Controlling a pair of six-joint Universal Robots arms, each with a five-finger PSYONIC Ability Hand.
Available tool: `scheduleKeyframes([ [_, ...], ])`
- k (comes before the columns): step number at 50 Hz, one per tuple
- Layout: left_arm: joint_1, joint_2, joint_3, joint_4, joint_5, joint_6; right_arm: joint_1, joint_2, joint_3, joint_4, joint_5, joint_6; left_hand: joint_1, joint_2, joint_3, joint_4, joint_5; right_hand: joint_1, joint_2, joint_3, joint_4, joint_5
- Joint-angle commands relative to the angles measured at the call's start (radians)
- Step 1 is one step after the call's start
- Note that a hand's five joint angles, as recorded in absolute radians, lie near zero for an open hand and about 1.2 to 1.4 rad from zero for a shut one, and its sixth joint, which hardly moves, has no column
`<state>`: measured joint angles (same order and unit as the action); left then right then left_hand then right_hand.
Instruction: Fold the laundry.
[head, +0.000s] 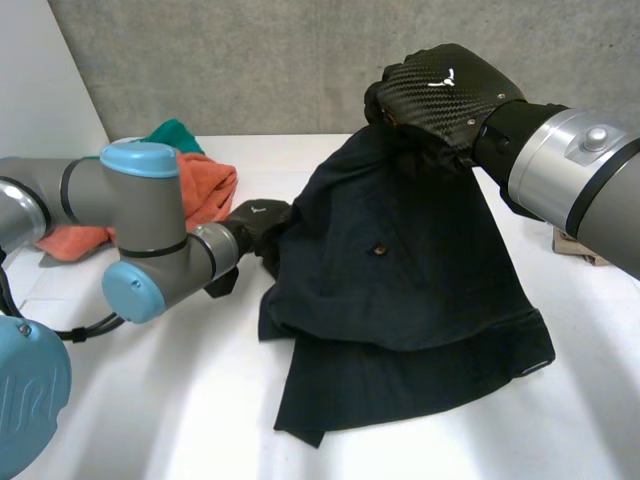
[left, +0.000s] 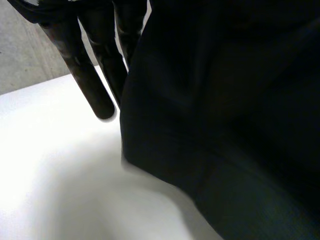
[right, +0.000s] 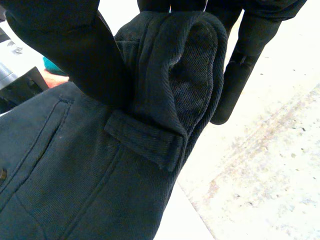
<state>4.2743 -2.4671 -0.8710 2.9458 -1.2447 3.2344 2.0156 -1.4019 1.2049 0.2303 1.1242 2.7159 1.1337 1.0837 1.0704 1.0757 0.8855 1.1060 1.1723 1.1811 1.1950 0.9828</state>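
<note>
The right hand (head: 440, 90) clamps its fingers on the waistband of the dark garment (head: 400, 270), whose hem lies on the surface (head: 150, 400). The fingers of the left hand (head: 262, 225) are straight beside the garment, so the unheld cloth may bunch.

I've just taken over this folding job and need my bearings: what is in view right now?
dark garment: one, black-navy, hanging by its waistband from the right hand, lower part bunched on the table
orange cloth: one, orange, on the table behind the left arm
teal cloth: one, teal, just behind the orange cloth
beige object: one, beige, on the table below the right arm; too little shows to identify
table: one, white, under everything
wall: one, grey, behind the table
left arm: one, grey with light-blue caps, low over the table
right arm: one, grey, raised
left hand: one, black, at the garment's side edge
right hand: one, black, pinching the waistband by a belt loop
</note>
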Motion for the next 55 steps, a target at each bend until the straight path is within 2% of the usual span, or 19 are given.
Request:
scheduleKeyframes([
  [1, 0.007, 0.013, 0.122, 0.113, -0.036, 0.004, -0.064, 0.191, -0.128, 0.003, 0.057, -0.002, 0.263, 0.313, 0.326, 0.321, 0.336, 0.29, 0.224, 0.215, 0.201, 0.239],
  [6, 0.013, 0.077, 0.214, 0.375, -0.081, 0.007, -0.08, 0.365, -0.413, -0.009, 0.21, -0.034, 0.263, 0.313, 0.326, 0.321, 0.336, 0.29, 0.224, 0.215, 0.201, 0.239],
  [8, 0.024, 0.112, 0.234, 0.551, -0.1, 0.005, -0.075, 0.425, -0.594, -0.067, 0.294, -0.045, 0.263, 0.313, 0.326, 0.321, 0.336, 0.29, 0.224, 0.215, 0.201, 0.239],
  [10, 0.035, 0.14, 0.237, 0.666, -0.117, 0.004, -0.075, 0.466, -0.7, -0.132, 0.328, -0.033, 0.263, 0.313, 0.326, 0.321, 0.336, 0.29, 0.224, 0.215, 0.201, 0.239],
  [11, 0.044, 0.169, 0.24, 0.765, -0.125, 0.002, -0.077, 0.495, -0.778, -0.208, 0.353, -0.024, 0.263, 0.313, 0.326, 0.321, 0.336, 0.29, 0.224, 0.215, 0.201, 0.239],
  [15, 0.045, 0.215, 0.248, 0.906, -0.127, -0.004, -0.077, 0.492, -0.815, -0.398, 0.361, 0.013, 0.263, 0.313, 0.326, 0.321, 0.336, 0.29, 0.224, 0.215, 0.201, 0.239],
  [19, 0.044, 0.237, 0.251, 0.9, -0.125, -0.011, -0.078, 0.457, -0.754, -0.471, 0.358, 0.016, 0.263, 0.313, 0.326, 0.321, 0.336, 0.29, 0.224, 0.215, 0.201, 0.239],
  [26, 0.047, 0.251, 0.138, 0.837, -0.125, -0.007, -0.078, 0.44, -0.586, -0.46, 0.324, 0.018, 0.263, 0.313, 0.326, 0.321, 0.336, 0.29, 0.224, 0.215, 0.201, 0.239],
  [34, 0.039, 0.232, -0.169, 0.773, -0.12, 0.007, -0.078, 0.51, -0.374, -0.378, 0.315, 0.005, 0.263, 0.313, 0.326, 0.321, 0.336, 0.29, 0.224, 0.215, 0.201, 0.239],
  [38, 0.035, 0.221, -0.322, 0.736, -0.121, 0.059, -0.071, 0.567, -0.282, -0.31, 0.315, -0.033, 0.248, 0.298, 0.312, 0.306, 0.322, 0.29, 0.224, 0.215, 0.201, 0.239],
  [39, 0.035, 0.215, -0.379, 0.705, -0.122, 0.097, -0.066, 0.577, -0.263, -0.295, 0.316, -0.048, 0.077, 0.127, 0.14, 0.135, 0.15, 0.29, 0.224, 0.215, 0.201, 0.239],
  [41, 0.033, 0.211, -0.428, 0.659, -0.124, 0.136, -0.057, 0.587, -0.223, -0.264, 0.315, -0.079, -0.054, -0.003, 0.01, 0.005, 0.02, 0.29, 0.224, 0.215, 0.201, 0.239],
  [42, 0.033, 0.208, -0.469, 0.598, -0.125, 0.174, -0.054, 0.593, -0.184, -0.241, 0.312, -0.109, -0.188, -0.138, -0.124, -0.13, -0.114, 0.29, 0.224, 0.215, 0.201, 0.239],
  [46, 0.029, 0.212, -0.528, 0.42, -0.136, 0.267, -0.061, 0.59, -0.09, -0.227, 0.31, -0.165, -0.441, -0.391, -0.378, -0.383, -0.367, 0.29, 0.224, 0.215, 0.201, 0.239],
  [50, 0.039, 0.256, -0.542, 0.278, -0.169, 0.306, -0.063, 0.58, -0.018, -0.229, 0.31, -0.182, -0.588, -0.538, -0.525, -0.53, -0.514, 0.29, 0.224, 0.215, 0.201, 0.239],
  [55, 0.045, 0.336, -0.563, 0.226, -0.174, 0.294, -0.063, 0.557, 0.05, -0.229, 0.296, -0.183, -0.638, -0.588, -0.575, -0.58, -0.565, 0.29, 0.224, 0.215, 0.201, 0.239],
])
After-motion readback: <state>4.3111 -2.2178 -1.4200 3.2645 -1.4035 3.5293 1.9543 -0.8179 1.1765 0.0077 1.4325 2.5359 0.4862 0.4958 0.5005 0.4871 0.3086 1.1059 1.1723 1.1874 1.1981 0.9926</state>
